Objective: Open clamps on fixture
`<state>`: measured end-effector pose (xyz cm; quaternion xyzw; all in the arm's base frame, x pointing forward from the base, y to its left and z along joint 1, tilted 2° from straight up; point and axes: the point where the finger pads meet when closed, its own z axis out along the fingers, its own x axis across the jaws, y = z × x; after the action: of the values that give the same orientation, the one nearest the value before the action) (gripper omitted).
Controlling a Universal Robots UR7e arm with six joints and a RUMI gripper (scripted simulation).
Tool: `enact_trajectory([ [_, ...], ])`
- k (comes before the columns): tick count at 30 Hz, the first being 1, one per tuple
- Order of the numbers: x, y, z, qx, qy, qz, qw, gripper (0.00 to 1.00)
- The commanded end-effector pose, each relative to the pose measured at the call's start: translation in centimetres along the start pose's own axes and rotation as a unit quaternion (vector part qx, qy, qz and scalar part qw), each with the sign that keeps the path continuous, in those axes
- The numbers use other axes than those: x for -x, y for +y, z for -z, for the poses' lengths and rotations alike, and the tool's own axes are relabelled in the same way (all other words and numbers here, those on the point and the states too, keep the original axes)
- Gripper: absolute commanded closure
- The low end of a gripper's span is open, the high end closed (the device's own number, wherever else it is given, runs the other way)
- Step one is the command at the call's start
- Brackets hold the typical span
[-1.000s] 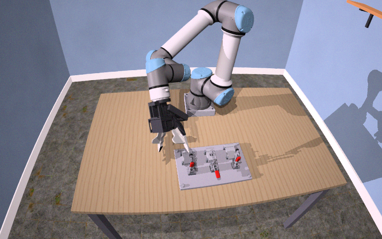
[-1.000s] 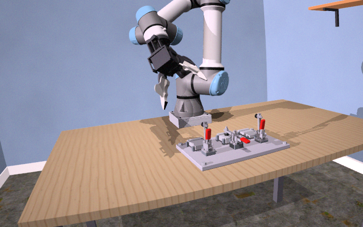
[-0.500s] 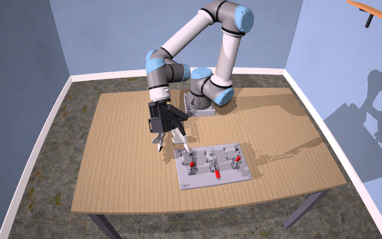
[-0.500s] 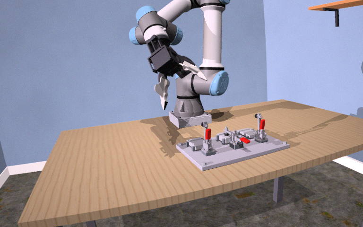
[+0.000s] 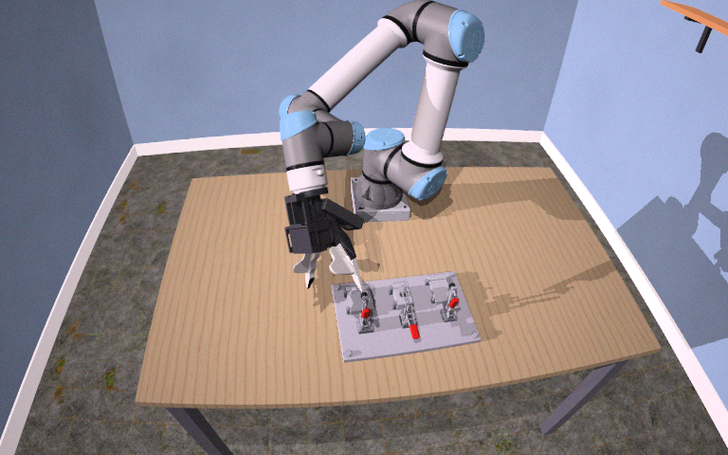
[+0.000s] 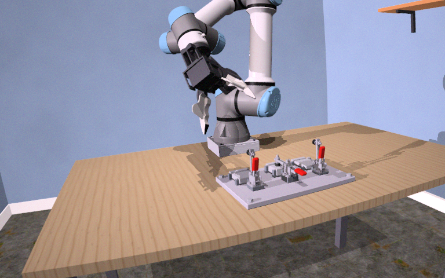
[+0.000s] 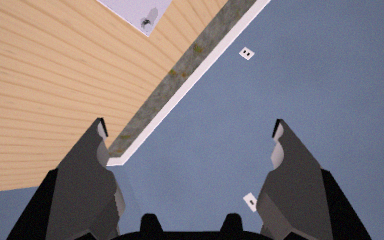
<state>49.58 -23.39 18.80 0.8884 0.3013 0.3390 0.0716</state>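
A grey fixture plate (image 5: 406, 318) lies on the wooden table and carries three toggle clamps with red handles. The left clamp (image 6: 255, 171) and the right clamp (image 6: 317, 161) have their handles standing upright. The middle clamp (image 6: 292, 172) has its red handle lying flat, pointing to the front. Small grey parts sit behind the clamps. My gripper (image 6: 228, 109) is open and empty, high above the table, behind and to the left of the plate. In the wrist view the two fingers stand wide apart, with only a corner of the plate (image 7: 142, 15) at the top.
The arm's base (image 5: 378, 201) stands at the back middle of the table. An orange shelf (image 6: 409, 6) hangs on the right wall. The table (image 5: 241, 321) has edges all round, with floor below.
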Motion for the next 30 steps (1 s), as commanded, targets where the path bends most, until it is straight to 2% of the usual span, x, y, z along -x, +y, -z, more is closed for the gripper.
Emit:
enact_trajectory([
  [1,-0.3,-0.4,-0.1,-0.005,-0.004,-0.024,1.000,0.00],
  [15,-1.6,-2.7,-0.5,-0.028,-0.030,-0.144,0.989,0.00],
  [21,-2.4,-4.4,-0.6,-0.040,-0.053,-0.227,0.972,0.00],
  [26,-3.2,-6.0,-0.7,-0.048,-0.077,-0.305,0.948,0.00],
  [29,-3.2,-6.0,-0.7,-0.048,-0.077,-0.305,0.948,0.00],
  [30,-3.3,-6.3,-0.7,-0.049,-0.082,-0.321,0.942,0.00],
])
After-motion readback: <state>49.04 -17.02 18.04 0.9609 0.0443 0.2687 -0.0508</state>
